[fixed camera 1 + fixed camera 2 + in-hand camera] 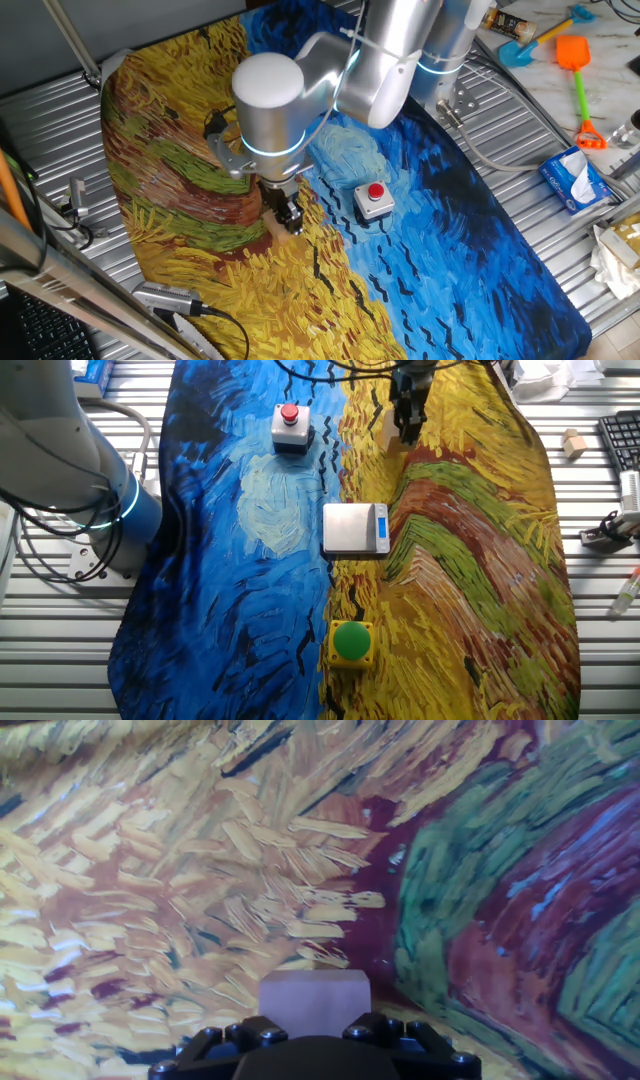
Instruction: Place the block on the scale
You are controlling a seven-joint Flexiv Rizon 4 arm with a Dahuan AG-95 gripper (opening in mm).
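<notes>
A large painted cloth (250, 560) in swirling blue, yellow, green and brown brushstrokes is spread over the ribbed metal table (600, 650). Above it, the silver robot arm with a glowing cyan ring (270, 100) is bent down over the yellow part of the cloth. The thin flat square grey metallic scale (354, 527), with a small blue tab at one edge, is laid near the middle of the cloth, well apart from the gripper. A yellow box with a green round button (351, 642) is seen nearer the cloth's edge, and a grey box with a red button (290, 428) is set on the blue part. The black two-finger gripper (407, 422) is a little way above the cloth, and the small light-tan wooden block (314, 992) is seen right at its fingertips in the hand view, against the yellow strokes. Whether the fingers are closed on the block cannot be told. No writing or brand can be read anywhere.
</notes>
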